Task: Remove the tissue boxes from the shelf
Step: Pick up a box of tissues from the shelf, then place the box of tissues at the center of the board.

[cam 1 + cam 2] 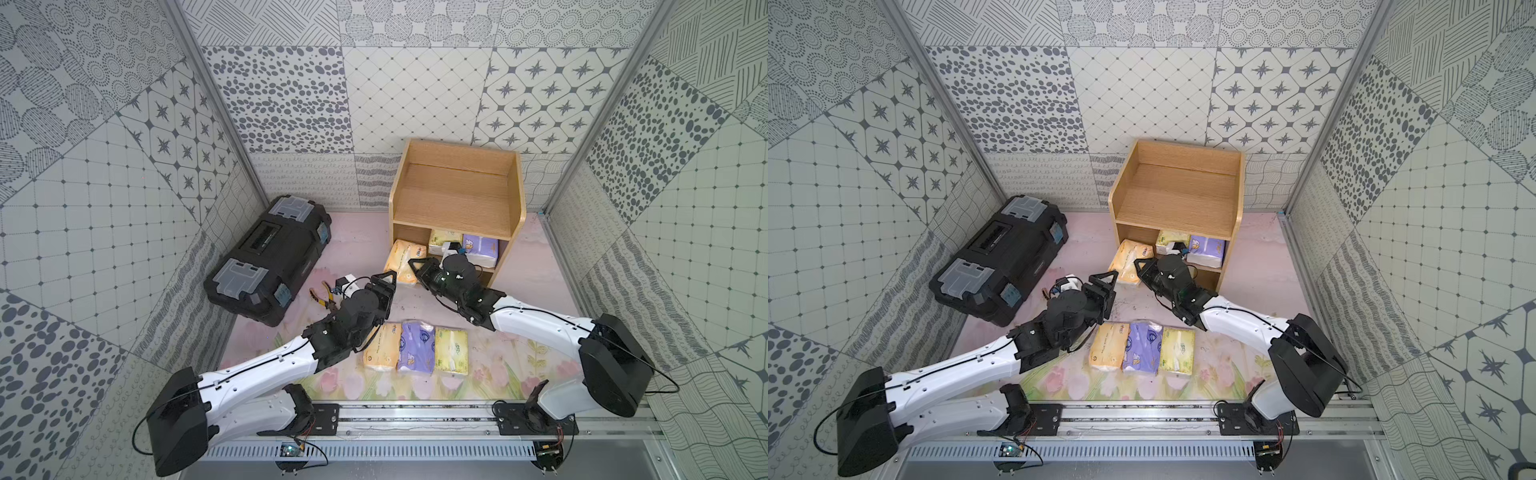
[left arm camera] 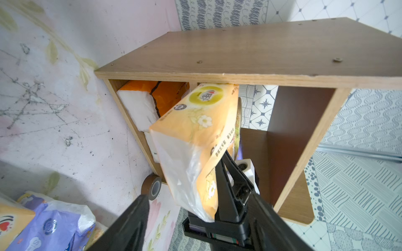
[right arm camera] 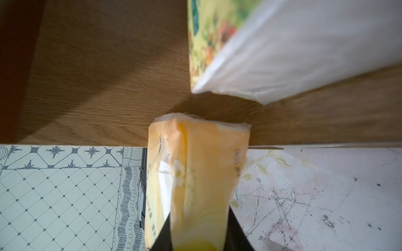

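Right gripper (image 3: 199,217) clamping end of pale orange-cream pack (image 1: 401,259), pack tilting out of shelf (image 1: 457,183) front. Left gripper (image 1: 386,278) gaping wide beside it, seemingly not touching. Pack looking light, squashy, slick-wrapped; best pinching deep across narrow end. Other packs (image 1: 480,249) sitting inside shelf.

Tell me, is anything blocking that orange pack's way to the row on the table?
Nothing visible: the table between the orange-cream tissue pack and the three-pack row is bare. Only the open left gripper hovers beside it.
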Controlling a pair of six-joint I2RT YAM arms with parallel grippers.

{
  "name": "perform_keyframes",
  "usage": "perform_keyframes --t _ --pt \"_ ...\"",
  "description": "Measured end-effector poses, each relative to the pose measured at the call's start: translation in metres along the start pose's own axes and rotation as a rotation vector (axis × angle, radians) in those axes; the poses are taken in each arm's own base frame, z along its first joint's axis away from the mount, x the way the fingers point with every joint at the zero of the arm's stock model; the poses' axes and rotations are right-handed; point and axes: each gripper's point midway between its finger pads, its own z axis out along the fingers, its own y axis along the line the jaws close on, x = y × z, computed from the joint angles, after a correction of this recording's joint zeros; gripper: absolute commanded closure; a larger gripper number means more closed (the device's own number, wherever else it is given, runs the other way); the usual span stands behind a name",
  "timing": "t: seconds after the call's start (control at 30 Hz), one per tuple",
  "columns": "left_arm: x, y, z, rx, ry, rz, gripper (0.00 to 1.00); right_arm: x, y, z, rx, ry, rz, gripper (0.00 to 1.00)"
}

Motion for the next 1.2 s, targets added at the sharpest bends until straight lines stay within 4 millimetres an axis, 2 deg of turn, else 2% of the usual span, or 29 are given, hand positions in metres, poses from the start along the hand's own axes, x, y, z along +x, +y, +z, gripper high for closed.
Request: perform_keyframes --t 0.13,0.27,0.4,0.6,0.9,1.2 --pt "-0.013 -0.002 -0.021 0.022 -0.028 0.044 0.19 0.007 0.001 -0.017 0.000 0.021 -0.026 0.87" --pt "-0.031 0.004 -0.044 0.035 -0.073 0.101 0.20 0.025 0.002 -0.034 0.003 0.065 -0.063 0.87" --pt "-0.052 0.013 -0.070 0.040 -0.127 0.162 0.21 0.053 -0.001 -0.047 0.017 0.127 -0.099 0.87" --pt "-0.084 0.035 -0.106 0.018 -0.209 0.234 0.22 0.108 -0.006 -0.058 0.044 0.223 -0.166 0.85" --pt "-0.107 0.092 -0.137 -0.159 -0.233 0.345 0.20 0.191 -0.029 -0.035 0.162 0.320 -0.232 0.82" --pt "-0.122 0.137 -0.160 -0.305 -0.241 0.364 0.21 0.236 -0.019 0.005 0.217 0.302 -0.214 0.80"
